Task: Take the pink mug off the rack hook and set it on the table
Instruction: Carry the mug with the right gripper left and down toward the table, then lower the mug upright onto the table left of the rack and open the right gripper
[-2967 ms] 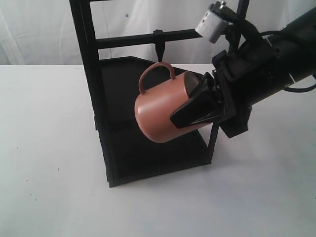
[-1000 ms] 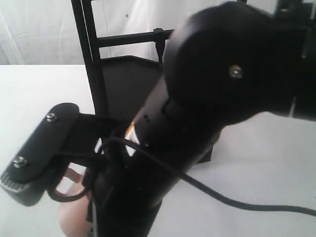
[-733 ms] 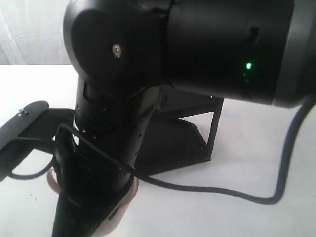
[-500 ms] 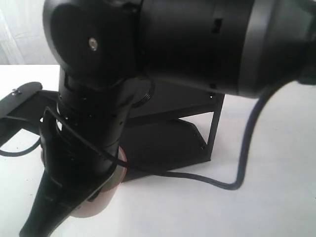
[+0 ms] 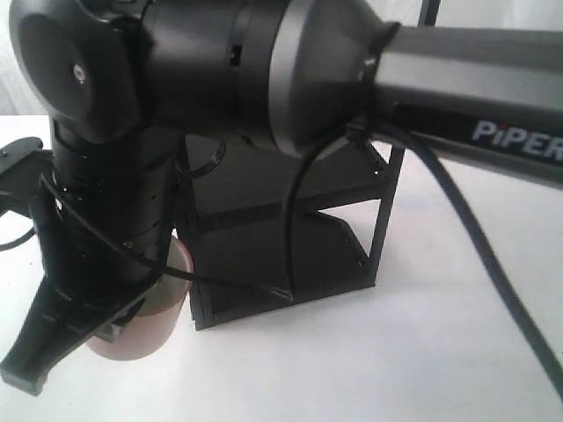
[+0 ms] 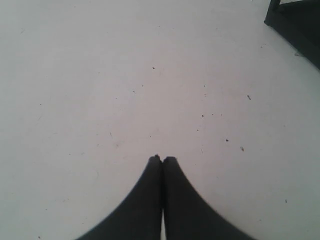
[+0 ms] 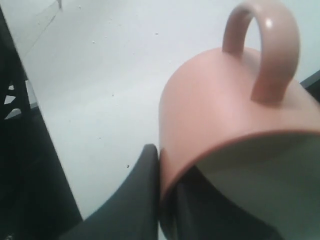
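While the right gripper (image 7: 162,170) clamps the pink mug (image 5: 141,321) by its rim, one finger inside and one outside, the mug shows against the white table (image 5: 396,369), just left of the black rack (image 5: 281,237). I cannot tell whether its base touches. The left gripper (image 6: 162,159) hangs over the table, jaws pressed together.

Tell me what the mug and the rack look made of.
The mug: probably ceramic, satin pink glaze outside, white inside; a soft highlight sits on the handle. The rack: matte black thin square bars, likely painted metal, possibly plastic.
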Tool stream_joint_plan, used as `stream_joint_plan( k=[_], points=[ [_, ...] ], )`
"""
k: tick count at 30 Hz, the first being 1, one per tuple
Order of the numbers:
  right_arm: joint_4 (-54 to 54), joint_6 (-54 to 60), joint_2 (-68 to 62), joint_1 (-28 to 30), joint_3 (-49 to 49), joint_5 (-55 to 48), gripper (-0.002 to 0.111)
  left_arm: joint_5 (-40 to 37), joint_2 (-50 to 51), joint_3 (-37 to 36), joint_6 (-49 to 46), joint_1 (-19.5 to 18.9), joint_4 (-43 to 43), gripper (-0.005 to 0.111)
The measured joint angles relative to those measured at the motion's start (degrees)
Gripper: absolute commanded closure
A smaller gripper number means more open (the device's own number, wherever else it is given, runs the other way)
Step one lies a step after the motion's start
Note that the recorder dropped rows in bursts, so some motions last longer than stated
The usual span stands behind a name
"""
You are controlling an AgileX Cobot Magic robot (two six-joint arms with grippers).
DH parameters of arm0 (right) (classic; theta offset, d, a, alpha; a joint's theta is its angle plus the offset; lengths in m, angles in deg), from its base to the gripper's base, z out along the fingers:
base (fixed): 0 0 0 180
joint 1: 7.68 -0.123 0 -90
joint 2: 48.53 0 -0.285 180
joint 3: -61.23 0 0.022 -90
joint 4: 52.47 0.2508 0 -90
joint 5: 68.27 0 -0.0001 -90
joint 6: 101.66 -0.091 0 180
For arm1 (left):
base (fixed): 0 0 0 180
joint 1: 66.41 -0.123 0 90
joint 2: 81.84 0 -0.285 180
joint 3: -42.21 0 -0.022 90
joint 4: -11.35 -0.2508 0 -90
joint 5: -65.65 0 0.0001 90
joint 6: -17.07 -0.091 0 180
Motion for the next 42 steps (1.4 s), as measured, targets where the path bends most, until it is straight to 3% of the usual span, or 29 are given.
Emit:
stream_joint_plan(
  k=[14,42],
  points=[
    [7.92,3.34,-8.26,2.49,-4.71,-0.08,0.108,0.00,0.00,0.00,0.00,0.00,0.00,0.107],
    [5.63,5.15,-17.82,3.35,-9.65,0.27,0.108,0.00,0.00,0.00,0.00,0.00,0.00,0.107]
  ],
)
